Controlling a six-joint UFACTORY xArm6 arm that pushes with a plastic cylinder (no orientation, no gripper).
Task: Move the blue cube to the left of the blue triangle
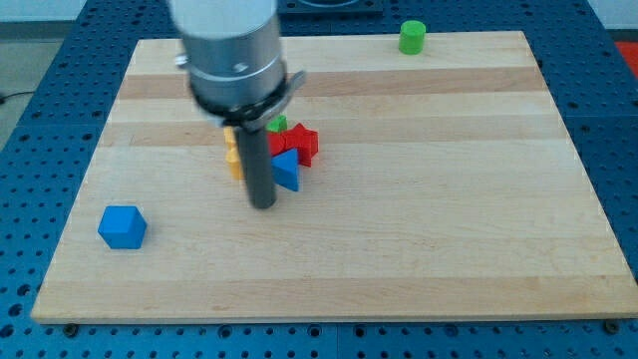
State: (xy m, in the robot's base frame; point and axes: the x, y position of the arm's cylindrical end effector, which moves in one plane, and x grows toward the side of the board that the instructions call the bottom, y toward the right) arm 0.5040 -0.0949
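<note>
The blue cube (122, 226) sits near the view's bottom left of the wooden board (449, 199). The blue triangle (287, 171) lies near the board's middle, at the lower edge of a small cluster. My tip (263, 204) rests on the board just left of and below the blue triangle, close to it. The tip is far to the right of the blue cube. The rod and the arm's grey body hide part of the cluster.
The cluster holds a red block (302, 143), a green block (278, 124) behind it, and a yellow-orange block (233, 157) partly hidden by the rod. A green cylinder (412, 37) stands at the view's top right edge of the board.
</note>
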